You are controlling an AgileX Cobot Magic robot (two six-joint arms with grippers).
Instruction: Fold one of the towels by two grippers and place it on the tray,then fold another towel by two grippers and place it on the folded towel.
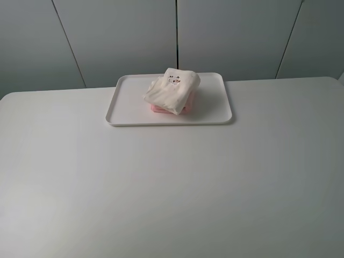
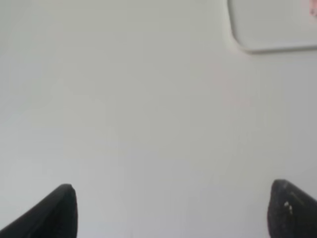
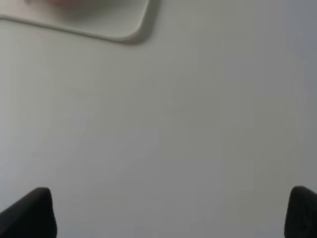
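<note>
Cream-white terry cloth towel with a small dark printed mark [image 1: 173, 89] sits folded, a bit lumpy, on top of the pale pink terry cloth towel [image 1: 157, 108]; only a thin pink edge peeks out underneath. The stack rests around the middle of the flat white rectangular plastic tray with rounded corners [image 1: 129, 110], at the far side of the plain white table [image 1: 172, 188].

Handling judgement: both towels are soft, light, floppy, not fragile; folds can slump or spring open, and the top towel could slide off the pink one if nudged. If regrasped, best taken at two corners of one edge, one per pincer, pinching all layers.

Left gripper [image 2: 171, 213]: jaws spread wide, nothing between them, over bare table, tray corner [image 2: 247, 44] well apart. Right gripper [image 3: 171, 215]: jaws wide too, empty, touching nothing, tray corner [image 3: 133, 32] well apart. Neither arm shows in the high view. The task looks finished.
</note>
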